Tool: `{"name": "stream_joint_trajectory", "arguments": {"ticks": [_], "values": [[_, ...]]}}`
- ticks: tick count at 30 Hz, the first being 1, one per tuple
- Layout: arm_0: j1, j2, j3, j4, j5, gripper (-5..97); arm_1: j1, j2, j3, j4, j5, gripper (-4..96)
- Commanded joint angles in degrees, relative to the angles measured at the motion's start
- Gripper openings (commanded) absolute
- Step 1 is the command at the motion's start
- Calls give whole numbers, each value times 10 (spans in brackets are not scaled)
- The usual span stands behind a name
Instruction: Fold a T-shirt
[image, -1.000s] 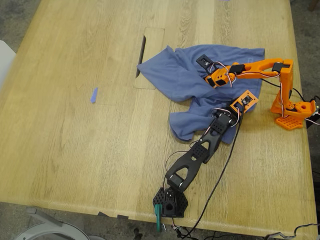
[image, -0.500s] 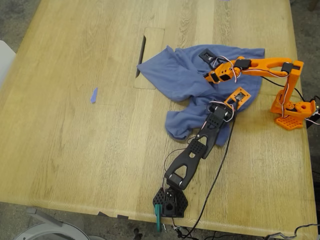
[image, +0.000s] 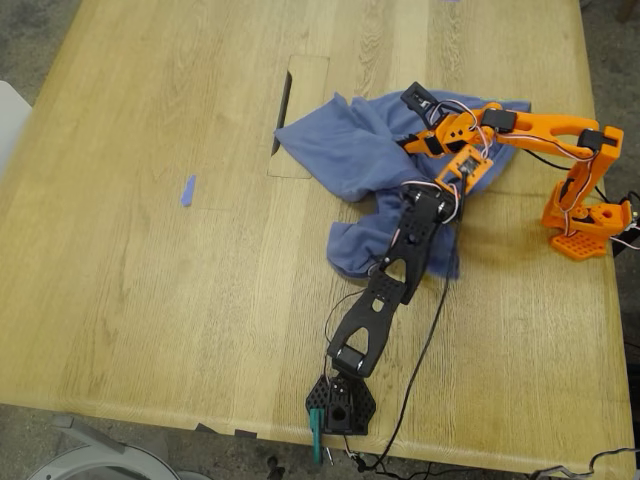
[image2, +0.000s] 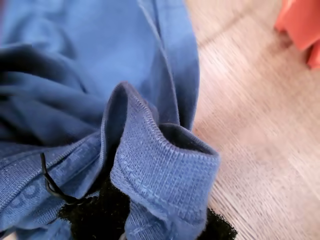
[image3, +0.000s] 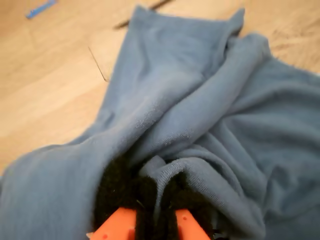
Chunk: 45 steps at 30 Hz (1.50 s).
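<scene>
T-shirt (image: 385, 165) bunched on worktop (image: 150, 250), exterior view's right. First pincer (image2: 150, 220) clamped on ribbed hem, second pincer (image3: 155, 210) pinching a fold; both apparently lifting cloth for folding.

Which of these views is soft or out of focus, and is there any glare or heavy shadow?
Exterior view: even, diffuse light, no glare, faint shadows, crumpled slate-blue cotton T-shirt sharp. First wrist view: ribbed hem at my first gripper is crisp; the light wooden table beyond is soft. Second wrist view: soft throughout, folds near my second gripper dark with shadow.
</scene>
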Motion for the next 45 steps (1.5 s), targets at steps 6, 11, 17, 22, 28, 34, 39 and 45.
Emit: {"name": "stream_joint_trajectory", "arguments": {"ticks": [6, 11, 17, 22, 28, 34, 39, 45], "values": [[-8, 220, -18, 15, 0, 1, -1, 71, -94, -16, -12, 1], [-9, 252, -19, 16, 3, 1, -10, 89, -116, -48, -15, 2], [-17, 285, -19, 4, 6, 1, -18, 101, -163, -50, -19, 3], [-37, 318, -19, -17, 8, 1, -23, 112, -200, -53, -23, 3], [-66, 352, -19, -47, 10, 1, -22, 130, -228, -69, -25, 4], [-91, 374, -19, -83, 11, 1, -24, 144, -254, -104, -32, 5], [-96, 389, -20, -113, 13, 1, -13, 147, -290, -135, -34, 5], [-118, 419, -20, -127, 15, 1, 6, 178, -306, -143, -35, 6]]}}
